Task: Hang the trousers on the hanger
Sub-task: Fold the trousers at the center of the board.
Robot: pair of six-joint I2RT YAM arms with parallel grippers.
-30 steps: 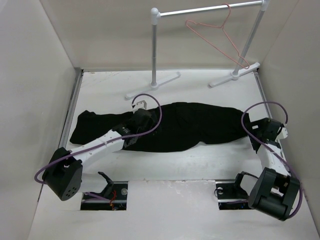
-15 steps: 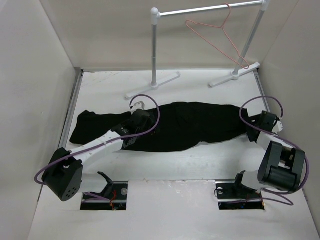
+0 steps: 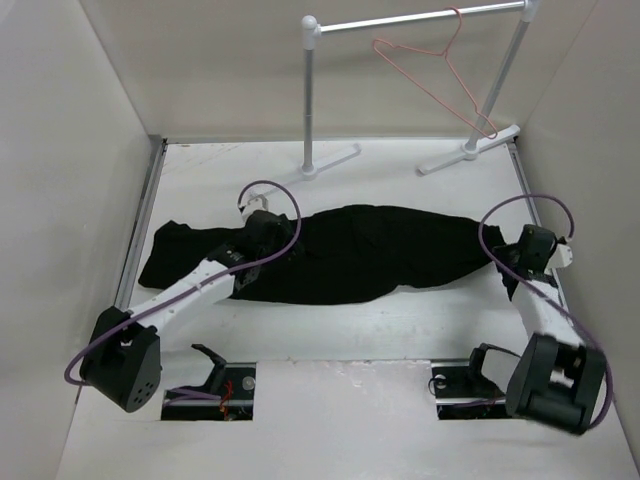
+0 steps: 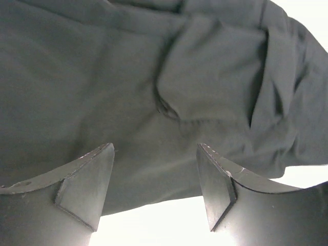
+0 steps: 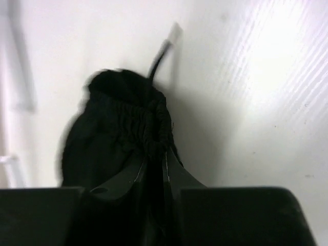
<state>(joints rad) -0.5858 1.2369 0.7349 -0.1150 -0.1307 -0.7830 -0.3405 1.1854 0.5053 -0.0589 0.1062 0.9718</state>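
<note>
A white tabletop [image 3: 400, 330] lies flat under both pincers. Well beyond the left gripper [image 3: 258, 226], at the far end, stands a garment rail [image 3: 310, 90] with white uprights and feet and a silver bar across the top. Plain cream walls [image 3: 60, 150] close three sides, and the right-hand one rises just past the right gripper [image 3: 503, 257]. A grey metal strip [image 3: 140, 220] edges the table, off to the left gripper's left. Behind both grippers, at the near edge, two rectangular cut-outs [image 3: 215, 392] show wiring. Ahead-right of the right gripper, a bright patch [image 5: 277, 61] of light streaks the surface.
</note>
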